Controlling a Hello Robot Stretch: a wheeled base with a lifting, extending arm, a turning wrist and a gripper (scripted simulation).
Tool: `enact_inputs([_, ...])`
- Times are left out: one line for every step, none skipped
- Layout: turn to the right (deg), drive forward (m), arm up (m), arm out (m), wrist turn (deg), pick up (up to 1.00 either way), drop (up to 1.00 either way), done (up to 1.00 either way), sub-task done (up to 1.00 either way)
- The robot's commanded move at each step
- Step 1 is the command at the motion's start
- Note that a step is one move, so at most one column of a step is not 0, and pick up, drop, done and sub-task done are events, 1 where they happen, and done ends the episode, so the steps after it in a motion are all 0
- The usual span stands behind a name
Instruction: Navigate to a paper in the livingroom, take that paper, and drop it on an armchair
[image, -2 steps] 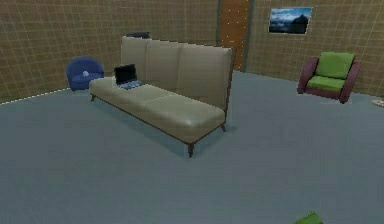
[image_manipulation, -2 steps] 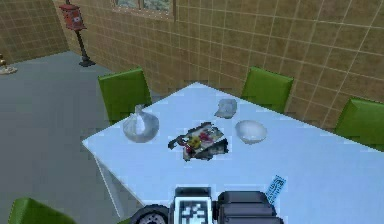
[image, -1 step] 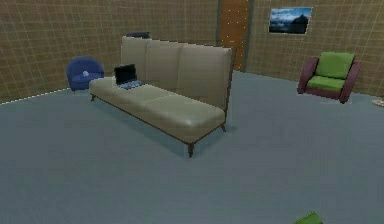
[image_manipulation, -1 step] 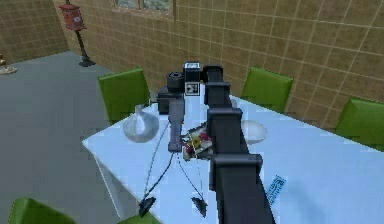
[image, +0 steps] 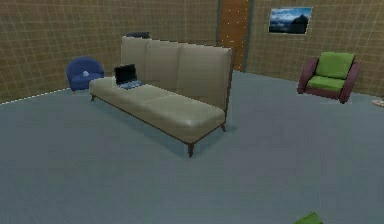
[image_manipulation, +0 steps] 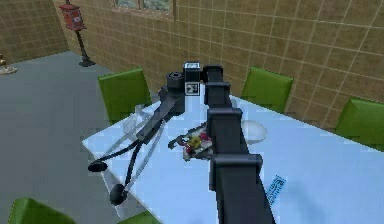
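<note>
— Paper (image_manipulation: 272, 188): whereabouts?
— Flat on the table (image_manipulation: 330, 170), just beside the arm bar (image_manipulation: 235, 165), on the arm side view's right; pale, blue-marked, identity tentative.
— Gripper (image_manipulation: 108, 180)?
— On the bar's other side, pointing away from the paper. Holding nothing: bare table edge and floor behind the fingers. Opening: visibly open.
— Surroundings?
— Green chairs (image_manipulation: 125, 92) round the table; armchair (image: 330, 75) beyond the sofa (image: 165, 90), forward view's right.

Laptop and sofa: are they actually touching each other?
Touching. The forward view shows the laptop standing open with its base flat on the sofa seat, no gap beneath it.
</note>
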Motion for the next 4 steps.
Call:
enact_inputs([0.0, 0.00, 0.00, 0.00, 45.0, 0.00, 0.00, 0.00, 0.00])
enact_inputs([0.0, 0.00, 0.00, 0.00, 45.0, 0.00, 0.00, 0.00, 0.00])
enact_inputs([0.0, 0.00, 0.00, 0.00, 45.0, 0.00, 0.00, 0.00, 0.00])
enact_inputs([0.0, 0.00, -0.30, 0.00, 0.0, 0.00, 0.00, 0.00, 0.00])
